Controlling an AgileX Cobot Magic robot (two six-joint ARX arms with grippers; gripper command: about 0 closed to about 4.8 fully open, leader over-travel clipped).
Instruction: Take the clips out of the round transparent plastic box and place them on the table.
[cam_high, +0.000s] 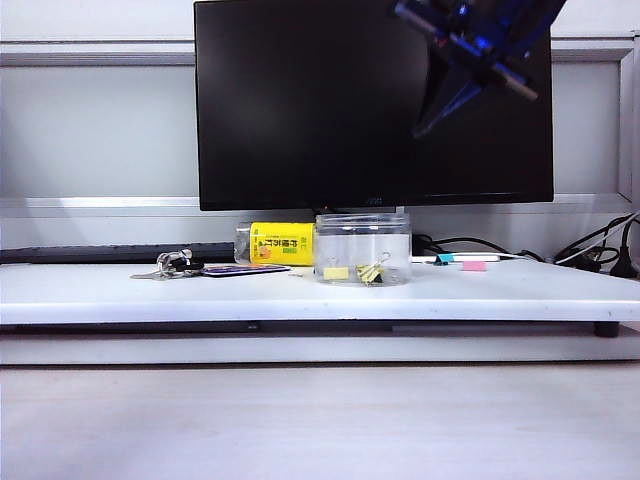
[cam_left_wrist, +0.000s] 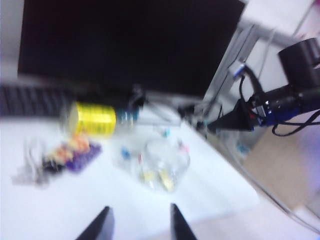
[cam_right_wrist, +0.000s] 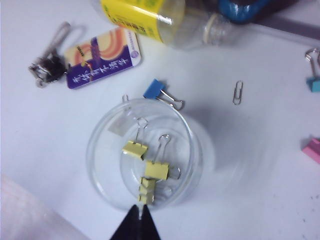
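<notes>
Nothing out yet: yellow clips (cam_right_wrist: 145, 167) all inside the box (cam_right_wrist: 100, 150). My right hand (cam_right_wrist: 140, 225) hovers pinched closed above; left hand (cam_left_wrist: 140, 222) partly open, empty.

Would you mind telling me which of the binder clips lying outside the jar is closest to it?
The blue clip, lying on the table right against the round transparent plastic box; the teal and pink clips lie well away.

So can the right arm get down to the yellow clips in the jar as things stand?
Probably yes. The right end effector hangs above the open, lidless jar, nothing covering the yellow clips. But its jaws are shut and must open first.
</notes>
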